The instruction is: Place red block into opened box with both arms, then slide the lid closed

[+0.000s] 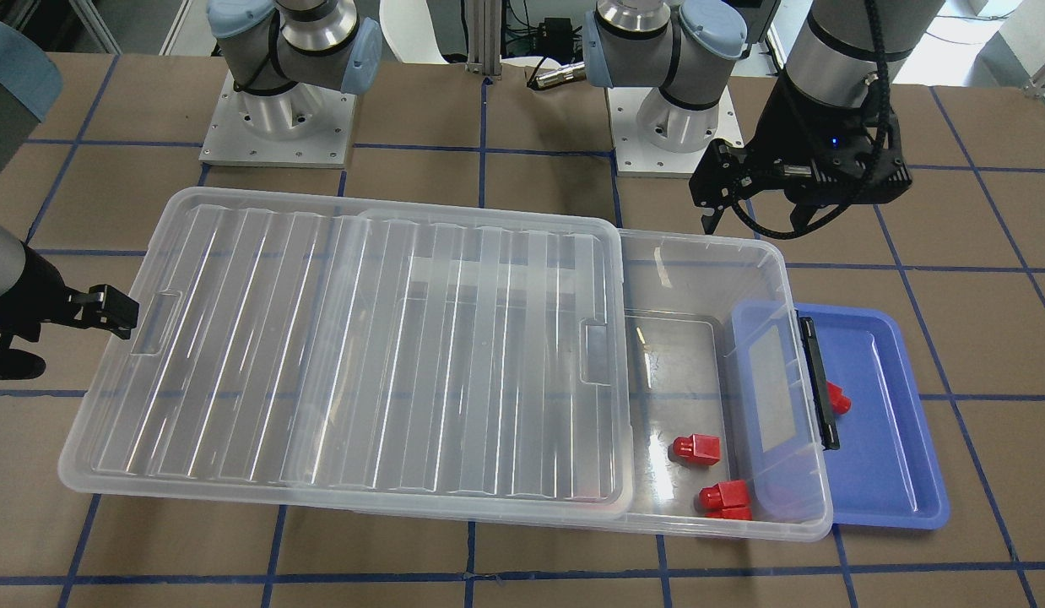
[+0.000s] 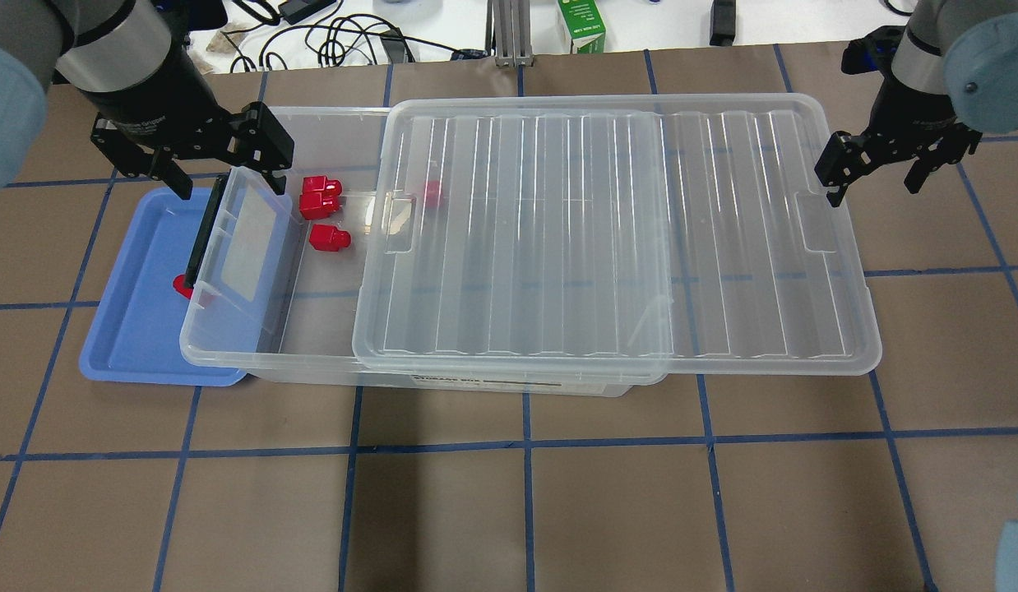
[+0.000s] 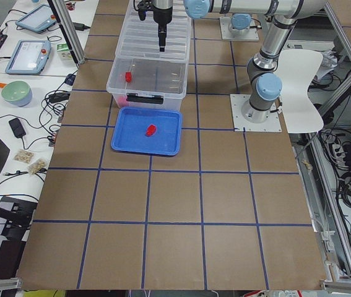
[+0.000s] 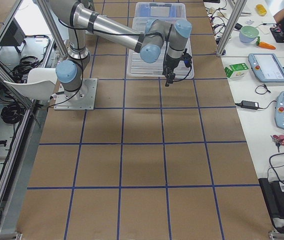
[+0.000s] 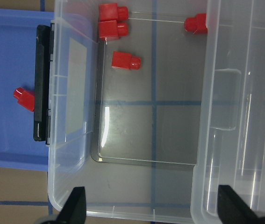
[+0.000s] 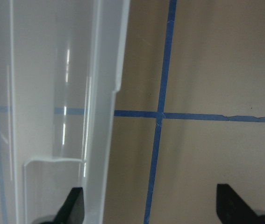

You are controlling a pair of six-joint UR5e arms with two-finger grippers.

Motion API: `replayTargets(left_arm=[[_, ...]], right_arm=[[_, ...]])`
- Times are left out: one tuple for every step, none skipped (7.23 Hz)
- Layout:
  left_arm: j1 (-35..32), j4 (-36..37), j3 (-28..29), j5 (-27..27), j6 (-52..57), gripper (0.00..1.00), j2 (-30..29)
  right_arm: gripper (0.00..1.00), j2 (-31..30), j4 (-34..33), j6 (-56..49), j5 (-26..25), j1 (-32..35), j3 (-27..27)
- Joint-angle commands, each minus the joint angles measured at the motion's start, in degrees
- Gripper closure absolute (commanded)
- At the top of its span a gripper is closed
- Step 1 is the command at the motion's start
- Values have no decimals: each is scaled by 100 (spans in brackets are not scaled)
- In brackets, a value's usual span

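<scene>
Left end effector, right end effector wide, empty. Red block looks light, slick: pinch boxy body. Lid flexy: push rim.

I can read no text for certain. A white label strip on the near long wall of the large shallow clear plastic storage box carries dark print, too small to read. A green carton beyond the table's far edge shows white marks, illegible.
</scene>
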Motion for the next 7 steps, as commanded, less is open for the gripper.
replayTargets(left_arm=[[499,50,-40,-28,39,0,-201],[833,51,-40,-37,66,0,-289],[1045,59,-14,-37,75,0,-334],[1247,68,-49,-28,101,0,-421],[1467,77,-49,-19,136,0,-544],[1695,86,-49,-28,171,0,-650],[1898,408,-67,-19,250,0,-799]], right_arm=[[0,3,22,-17,3,-70,-9],[0,-40,39,-8,20,-70,-9],[0,-84,74,35,38,-52,-35],[0,-94,118,53,47,-35,-123],[0,-111,319,53,55,-26,-271],[0,-189,678,71,64,-17,-534],[0,-225,994,245,82,-8,-789]])
